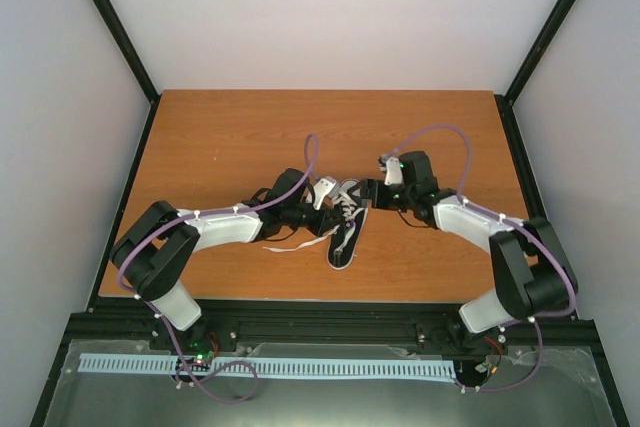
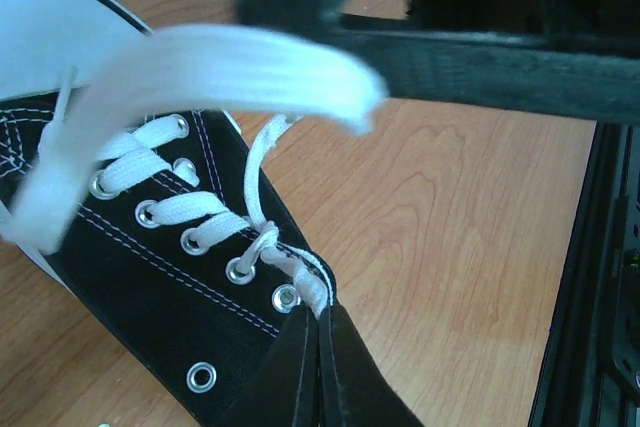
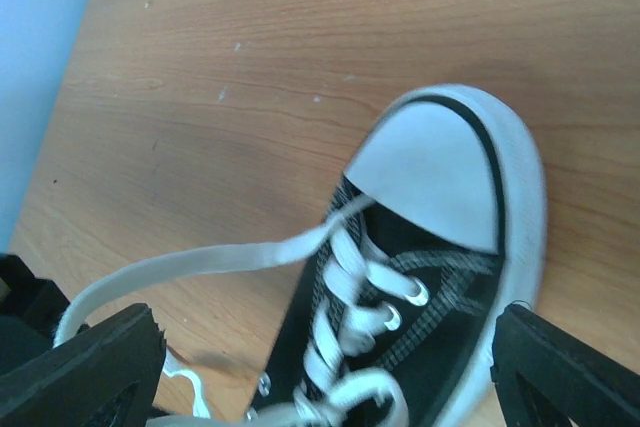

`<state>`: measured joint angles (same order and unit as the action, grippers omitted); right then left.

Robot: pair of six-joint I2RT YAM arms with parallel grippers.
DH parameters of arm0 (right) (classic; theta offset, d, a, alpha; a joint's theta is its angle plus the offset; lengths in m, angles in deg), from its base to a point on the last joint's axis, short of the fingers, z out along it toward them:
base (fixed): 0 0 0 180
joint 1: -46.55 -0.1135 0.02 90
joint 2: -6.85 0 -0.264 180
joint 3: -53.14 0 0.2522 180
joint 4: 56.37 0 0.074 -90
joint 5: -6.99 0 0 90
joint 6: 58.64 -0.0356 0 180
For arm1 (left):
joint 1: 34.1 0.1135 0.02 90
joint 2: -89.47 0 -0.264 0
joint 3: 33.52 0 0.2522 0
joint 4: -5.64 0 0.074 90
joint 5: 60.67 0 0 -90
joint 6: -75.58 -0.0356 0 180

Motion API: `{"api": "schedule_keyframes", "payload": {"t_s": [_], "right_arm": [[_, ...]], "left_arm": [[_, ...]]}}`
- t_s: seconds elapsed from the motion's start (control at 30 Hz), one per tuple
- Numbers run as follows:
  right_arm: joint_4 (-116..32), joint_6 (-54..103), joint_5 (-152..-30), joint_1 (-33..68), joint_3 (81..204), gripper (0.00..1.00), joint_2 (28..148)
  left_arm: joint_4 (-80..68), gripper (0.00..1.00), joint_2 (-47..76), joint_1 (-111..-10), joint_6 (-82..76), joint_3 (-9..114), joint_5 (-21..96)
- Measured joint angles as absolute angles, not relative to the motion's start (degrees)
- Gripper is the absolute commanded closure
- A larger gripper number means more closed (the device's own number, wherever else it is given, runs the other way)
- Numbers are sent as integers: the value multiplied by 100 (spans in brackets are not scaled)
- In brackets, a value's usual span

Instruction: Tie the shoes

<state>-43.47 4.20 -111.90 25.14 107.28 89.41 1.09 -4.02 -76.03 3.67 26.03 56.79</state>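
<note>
Table (image 1: 220, 137): sneaker (image 1: 343, 235) sits mid-board, btwn both arms. Your right gripper (image 3: 320, 377) is spread wide, astride the laced front. Your left gripper (image 1: 328, 197): closed on the white lace. Lace (image 2: 220, 67) is blurred, possibly draped on the upper finger (image 2: 480, 57).

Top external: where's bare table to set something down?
Free: the far strip of the table behind both arms, and the near-right patch between sneaker and right arm. Crowded: centre, where left gripper, right gripper and loose lace meet.
</note>
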Motion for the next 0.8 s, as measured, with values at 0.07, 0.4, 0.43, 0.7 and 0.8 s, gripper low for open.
{"api": "schedule_keyframes", "payload": {"t_s": [0.07,0.4,0.43,0.7,0.8], "right_arm": [[-4177,597,-11157,2365,11136,12,9300],[-3313,921,-10023,2024,12015,3,9739],[-3228,919,-9946,2149,12013,2,9719],[-2699,1203,-8936,3156,12203,2,9544],[-2612,1229,-8724,3218,12367,2,9544]], "left_arm": [[109,99,-402,-7601,385,2600,5682],[219,99,-402,-7603,516,2539,5682],[234,99,-402,-7603,516,2526,5682],[256,99,-400,-7603,511,2404,5703],[260,99,-400,-7603,511,2386,5699]]}}
